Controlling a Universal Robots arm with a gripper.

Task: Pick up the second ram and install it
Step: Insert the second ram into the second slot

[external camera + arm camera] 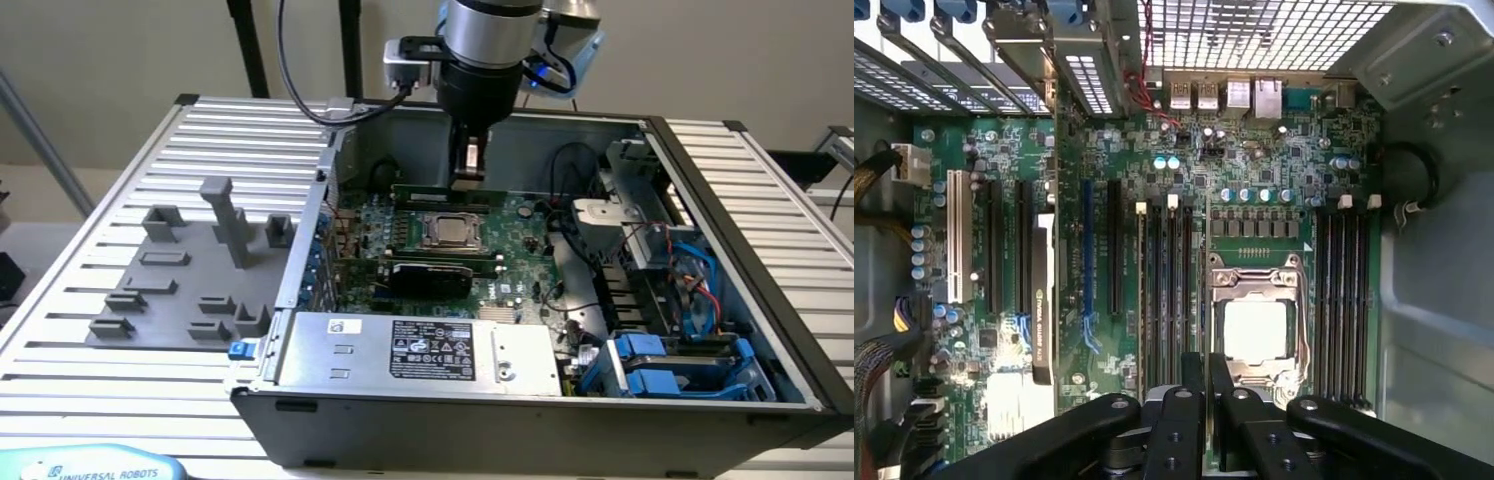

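Second ram point(434, 190), where does it stand? (picture desk)

Inside the open computer case point(534, 425). It is held on edge in the air over the memory slots on the near side of the processor socket point(451, 230) in the exterior view. It is a long green strip running parallel to the socket and just beside it. (photographer)

And the arm? (picture desk)

The gripper point(467, 178) hangs straight down from above the case. Its tips meet the strip's upper edge, a little toward the exterior view's right of the strip's middle. In the wrist view the fingers point(1192, 378) are drawn narrow, with a slim gap between them, pinched on the stick. The stick is not pushed home in its slot. Under them lies the motherboard point(1274, 170), with the silver-topped socket just beside the fingertips. A bank of dark memory slots point(1344, 300) sits on the socket's other side. (photographer)

What else is there? (picture desk)

A labelled power supply point(420, 350) lies along the near wall of the case. Blue drive carriers point(661, 365) sit in the near corner at the exterior view's right. A black-covered expansion card point(1042, 300) is well apart from the fingers. The case rests on a slatted metal tabletop point(80, 380), and a grey tray point(147, 300) of part holders lies beside it at the exterior view's left. (photographer)
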